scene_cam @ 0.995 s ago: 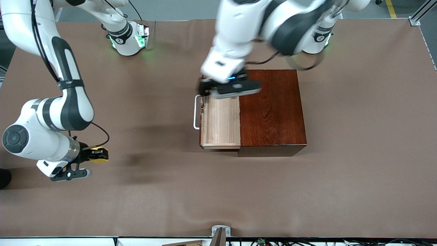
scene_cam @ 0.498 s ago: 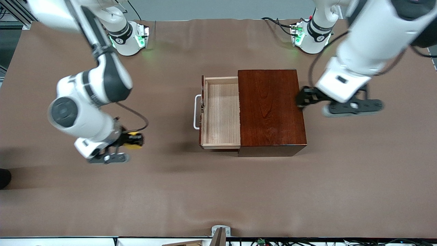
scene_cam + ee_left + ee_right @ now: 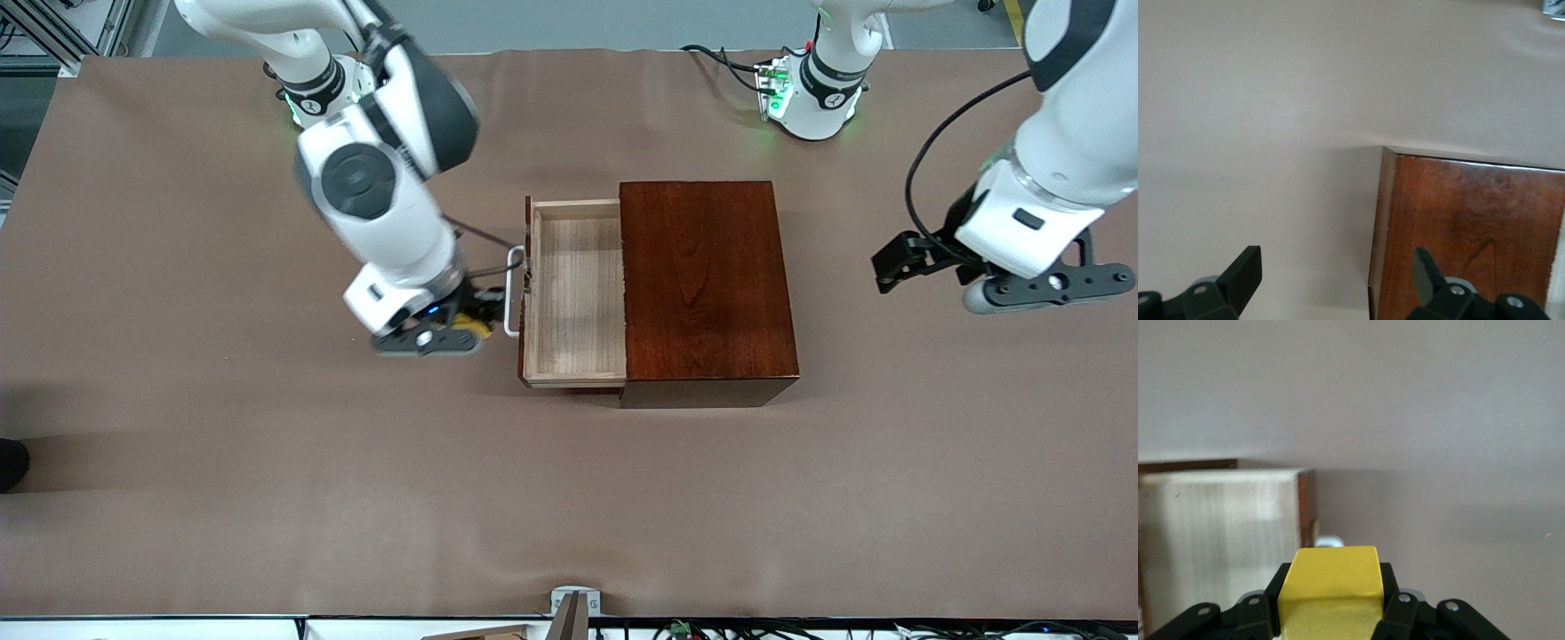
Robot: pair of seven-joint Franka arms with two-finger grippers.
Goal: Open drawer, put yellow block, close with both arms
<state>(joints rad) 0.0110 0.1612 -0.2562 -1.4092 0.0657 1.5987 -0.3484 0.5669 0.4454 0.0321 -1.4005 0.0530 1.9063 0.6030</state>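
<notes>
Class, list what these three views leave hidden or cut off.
- Front view: yellow block mostly hidden under the right gripper.
- Right wrist view: drawer cut by the frame edge.
- Left wrist view: left gripper bases cut off; only a corner of the wooden box shows.

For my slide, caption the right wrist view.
Right gripper holds the yellow block beside the open drawer.

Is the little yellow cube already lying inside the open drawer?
No, the yellow cube is gripped in the right claw, beside the drawer handle.
</notes>
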